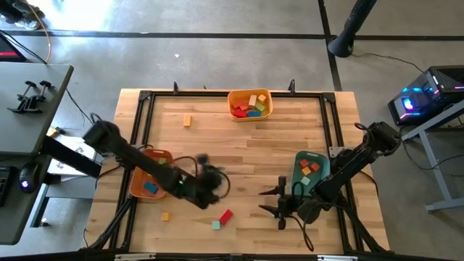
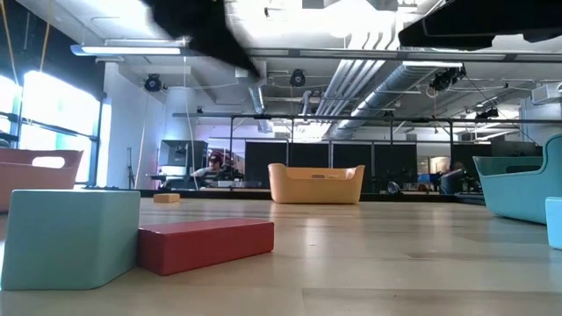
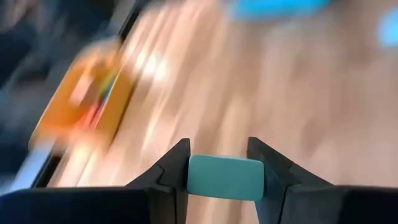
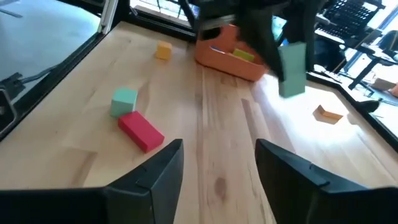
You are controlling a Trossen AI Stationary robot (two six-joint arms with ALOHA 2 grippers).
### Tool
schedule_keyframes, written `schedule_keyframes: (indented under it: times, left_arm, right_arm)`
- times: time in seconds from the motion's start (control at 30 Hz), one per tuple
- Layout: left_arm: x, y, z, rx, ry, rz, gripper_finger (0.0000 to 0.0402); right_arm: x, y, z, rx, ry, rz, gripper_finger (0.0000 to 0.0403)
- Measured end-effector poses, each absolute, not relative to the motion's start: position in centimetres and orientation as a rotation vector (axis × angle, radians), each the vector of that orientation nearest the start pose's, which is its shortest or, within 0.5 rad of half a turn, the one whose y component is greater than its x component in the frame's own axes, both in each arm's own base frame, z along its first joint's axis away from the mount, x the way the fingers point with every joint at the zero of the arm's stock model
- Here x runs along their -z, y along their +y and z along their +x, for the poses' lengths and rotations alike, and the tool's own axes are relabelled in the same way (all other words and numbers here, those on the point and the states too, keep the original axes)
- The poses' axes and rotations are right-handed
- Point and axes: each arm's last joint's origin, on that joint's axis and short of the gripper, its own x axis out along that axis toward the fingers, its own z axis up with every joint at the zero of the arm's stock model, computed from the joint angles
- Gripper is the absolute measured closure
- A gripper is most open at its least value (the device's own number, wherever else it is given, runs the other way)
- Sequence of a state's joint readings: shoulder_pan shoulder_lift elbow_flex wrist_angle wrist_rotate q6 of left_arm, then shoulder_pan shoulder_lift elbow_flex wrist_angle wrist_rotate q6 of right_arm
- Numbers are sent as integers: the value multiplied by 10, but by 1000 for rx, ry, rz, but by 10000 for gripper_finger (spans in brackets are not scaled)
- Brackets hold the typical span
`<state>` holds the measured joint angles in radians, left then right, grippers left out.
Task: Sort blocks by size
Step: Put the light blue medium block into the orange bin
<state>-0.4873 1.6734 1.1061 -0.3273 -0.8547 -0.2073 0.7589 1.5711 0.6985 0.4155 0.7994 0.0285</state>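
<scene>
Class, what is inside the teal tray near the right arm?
The teal tray holds a few small blocks, red, orange and green. The right arm covers its near end, so more may be hidden.

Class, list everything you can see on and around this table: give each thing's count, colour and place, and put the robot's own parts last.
Table: one, light wood, black frame.
Yellow tray: one, far edge, holding mixed blocks.
Orange tray: one, left side, a blue block inside, partly under the left arm.
Teal tray: one, right side, small blocks inside.
Red block: one, near edge.
Teal cube: one, beside the red block.
Orange blocks: two loose, one far left, one near left.
Left gripper: shut on a teal block, lifted.
Right gripper: open, empty, high over the table.
</scene>
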Motion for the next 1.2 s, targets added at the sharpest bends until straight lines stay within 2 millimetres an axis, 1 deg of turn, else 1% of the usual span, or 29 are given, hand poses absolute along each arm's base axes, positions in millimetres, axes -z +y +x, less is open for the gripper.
schedule_keyframes:
  times: [0.1, 0.2, 0.27, 0.33, 0.4, 0.43, 0.5, 0.57, 0.67, 0.77, 0.87, 0.97, 1.07, 1.2]
  left_arm:
    - [-221, -118, 274, -596, 837, 262, 296]
    - [-228, -98, 236, -802, 1020, 107, 296]
    - [-234, -90, 215, -919, 1168, 36, 296]
    - [-238, -86, 202, -1002, 1293, -31, 295]
    - [-240, -86, 195, -1019, 1376, -118, 294]
    - [-238, -86, 194, -989, 1399, -159, 294]
    - [-232, -86, 192, -927, 1433, -232, 293]
    - [-224, -85, 189, -910, 1488, -281, 293]
    - [-213, -78, 179, -951, 1591, -322, 293]
    - [-199, -72, 172, -999, 1645, -356, 292]
    - [-185, -68, 168, -1006, 1667, -381, 291]
    - [-177, -64, 167, -1000, 1661, -399, 284]
    - [-173, -59, 166, -1029, 1670, -408, 265]
    - [-173, -53, 166, -1062, 1656, -395, 229]
  right_arm:
    - [-179, 193, 234, 24, 333, -293, 207]
    - [-179, 194, 234, 19, 334, -292, 207]
    - [-179, 194, 234, 19, 334, -293, 206]
    - [-179, 194, 233, 19, 335, -294, 206]
    - [-179, 194, 233, 19, 337, -297, 206]
    - [-178, 193, 233, 19, 338, -298, 206]
    - [-178, 193, 233, 19, 340, -299, 206]
    - [-178, 193, 233, 19, 340, -299, 206]
    - [-178, 193, 233, 15, 341, -300, 206]
    - [-178, 193, 233, 11, 344, -302, 206]
    - [-177, 193, 233, 11, 347, -305, 206]
    - [-177, 193, 233, 12, 347, -305, 206]
    - [-178, 193, 233, 19, 346, -306, 206]
    - [-177, 193, 233, 20, 346, -305, 206]
